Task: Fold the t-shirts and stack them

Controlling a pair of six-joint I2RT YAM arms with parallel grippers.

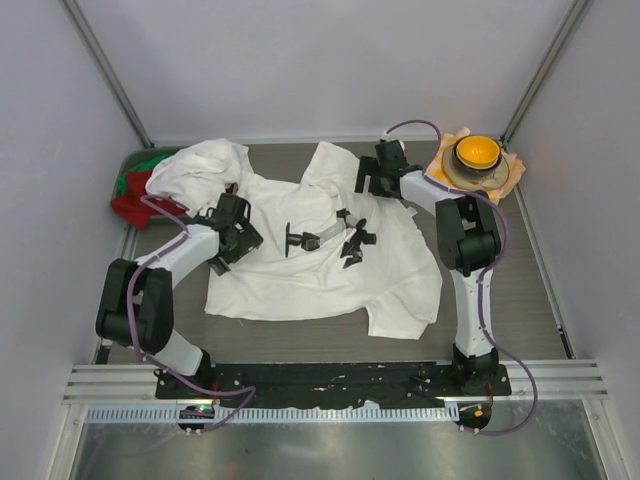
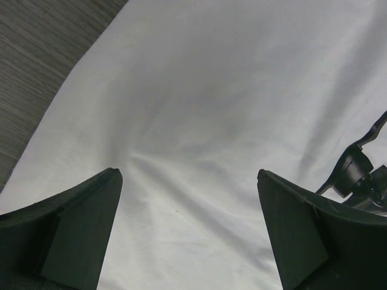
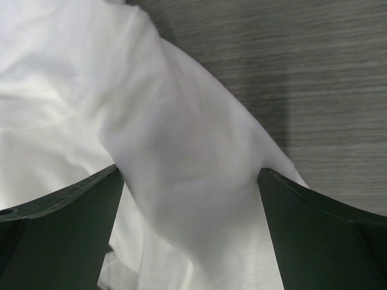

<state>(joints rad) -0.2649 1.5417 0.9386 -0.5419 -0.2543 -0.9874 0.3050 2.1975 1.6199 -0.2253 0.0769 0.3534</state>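
One white t-shirt lies spread flat in the middle of the table. A second t-shirt is bunched up at the back left, touching the first. My left gripper hovers open over the spread shirt's left side. In the left wrist view the gripper has only smooth white cloth below its jaws. My right gripper is open at the shirt's back right sleeve. In the right wrist view the gripper has a raised fold of white cloth between its open jaws.
Small black shapes lie on the spread shirt's middle. An orange-and-white checked cloth with a bowl sits at the back right. Red and green garments are piled at the back left. Grey walls close in three sides.
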